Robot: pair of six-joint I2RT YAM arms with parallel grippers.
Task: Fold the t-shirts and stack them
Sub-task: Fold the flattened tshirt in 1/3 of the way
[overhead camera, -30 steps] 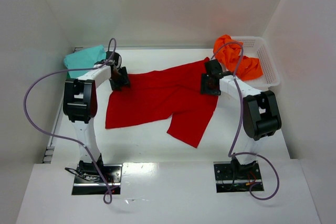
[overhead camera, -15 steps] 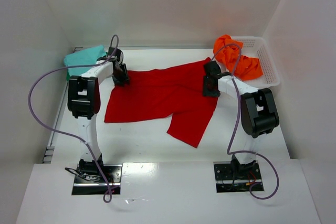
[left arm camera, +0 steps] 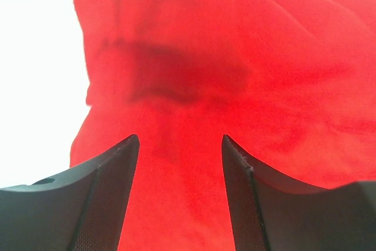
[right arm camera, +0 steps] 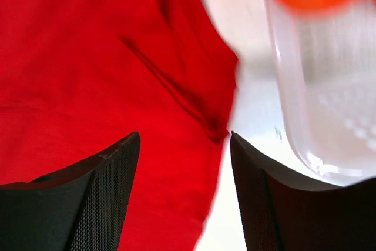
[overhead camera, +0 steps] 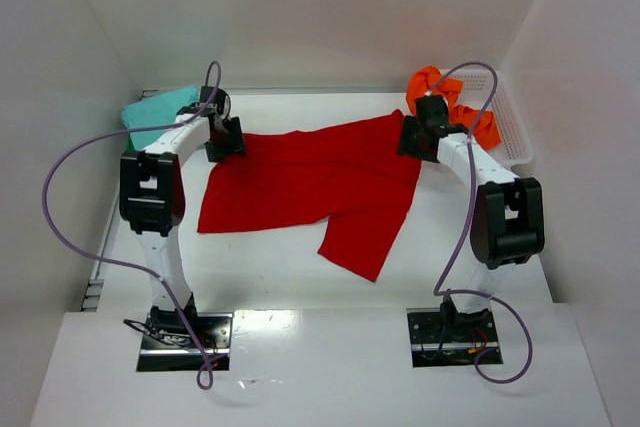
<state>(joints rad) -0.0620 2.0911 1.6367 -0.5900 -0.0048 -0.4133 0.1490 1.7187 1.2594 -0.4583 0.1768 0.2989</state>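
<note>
The red t-shirt (overhead camera: 310, 182) lies spread flat in the middle of the table, with one flap reaching toward the near edge. My left gripper (overhead camera: 225, 137) hangs open over its far left corner; red cloth (left arm camera: 235, 57) shows under the open jaws (left arm camera: 179, 139), nothing pinched. Open too, my right gripper (overhead camera: 415, 137) is above the shirt's far right edge (right arm camera: 88, 57), its jaws (right arm camera: 185, 136) straddling the hem. The teal t-shirt (overhead camera: 160, 112) lies folded at the back left. The orange t-shirt (overhead camera: 455, 112) is bunched in the basket.
A white mesh basket (overhead camera: 512, 132) stands at the back right, its wall (right arm camera: 329, 116) close beside my right gripper. White walls enclose the table on three sides. Purple cables loop from both arms.
Both grippers have moved toward the back, the right one also outward to the shirt's edge. The red shirt's far right corner now lies spread wider toward the basket.
</note>
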